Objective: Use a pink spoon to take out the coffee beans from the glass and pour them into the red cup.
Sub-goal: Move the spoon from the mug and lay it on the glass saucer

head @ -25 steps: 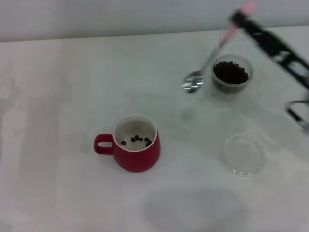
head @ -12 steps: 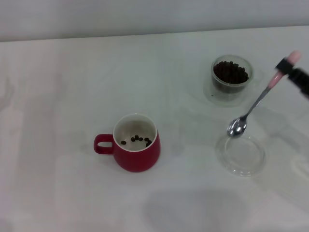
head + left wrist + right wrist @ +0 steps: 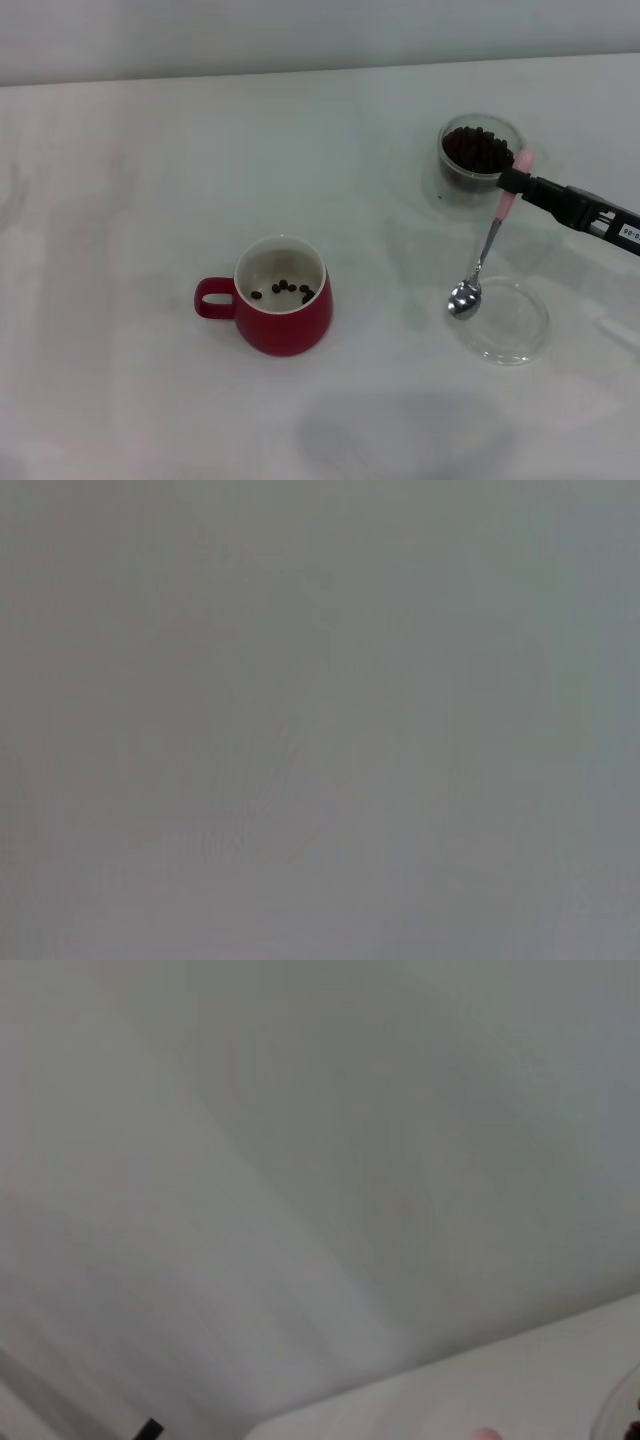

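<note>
The red cup stands mid-table with a few coffee beans on its white inside. The glass at the back right is nearly full of dark beans. My right gripper reaches in from the right and is shut on the pink handle of the pink spoon. The spoon hangs down with its metal bowl at the far-left rim of the flat clear dish. No beans show in the spoon's bowl. The left gripper is out of view.
The white table runs back to a pale wall. The clear round dish lies in front of the glass, right of the red cup. The left wrist view shows only a blank grey surface.
My right gripper has carried the spoon from left of the glass around to its front, and the spoon's bowl has come down to the clear dish's rim. The cup and glass have not moved.
</note>
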Controlling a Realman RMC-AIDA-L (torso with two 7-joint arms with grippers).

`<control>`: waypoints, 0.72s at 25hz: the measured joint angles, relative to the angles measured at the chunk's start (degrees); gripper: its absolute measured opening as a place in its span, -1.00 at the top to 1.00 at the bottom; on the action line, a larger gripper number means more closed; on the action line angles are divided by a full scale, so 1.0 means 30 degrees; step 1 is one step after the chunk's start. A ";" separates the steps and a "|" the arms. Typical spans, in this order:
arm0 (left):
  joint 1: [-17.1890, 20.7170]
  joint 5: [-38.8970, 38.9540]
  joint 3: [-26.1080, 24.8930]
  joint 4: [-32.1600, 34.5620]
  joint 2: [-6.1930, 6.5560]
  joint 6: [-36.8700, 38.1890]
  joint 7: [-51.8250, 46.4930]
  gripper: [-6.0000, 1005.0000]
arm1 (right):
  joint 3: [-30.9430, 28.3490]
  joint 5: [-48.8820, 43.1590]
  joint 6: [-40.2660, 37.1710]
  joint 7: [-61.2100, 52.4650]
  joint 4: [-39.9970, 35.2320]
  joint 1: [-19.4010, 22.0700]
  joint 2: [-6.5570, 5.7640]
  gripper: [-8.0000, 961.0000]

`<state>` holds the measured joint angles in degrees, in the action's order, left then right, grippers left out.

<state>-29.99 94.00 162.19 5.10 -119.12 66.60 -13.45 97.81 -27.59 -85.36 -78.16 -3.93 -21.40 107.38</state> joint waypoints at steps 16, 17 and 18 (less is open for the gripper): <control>-0.0051 0.0015 -0.0011 -0.0072 0.0066 -0.0221 -0.0001 -0.77 | -0.0034 -0.1439 0.1079 0.0217 0.0411 -0.0013 -0.0769 0.33; -0.0061 0.0016 -0.0011 -0.0072 0.0069 -0.0225 0.0000 -0.77 | -0.0036 -0.1511 0.1292 0.0217 0.0392 -0.0023 -0.0700 0.33; -0.0068 0.0015 -0.0012 -0.0071 0.0070 -0.0227 -0.0001 -0.77 | -0.0037 -0.1597 0.1625 0.0218 0.0329 -0.0035 -0.0600 0.33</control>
<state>-30.19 94.04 162.16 4.89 -118.91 65.92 -13.45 97.70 -32.38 -80.48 -77.50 -2.94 -21.50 105.58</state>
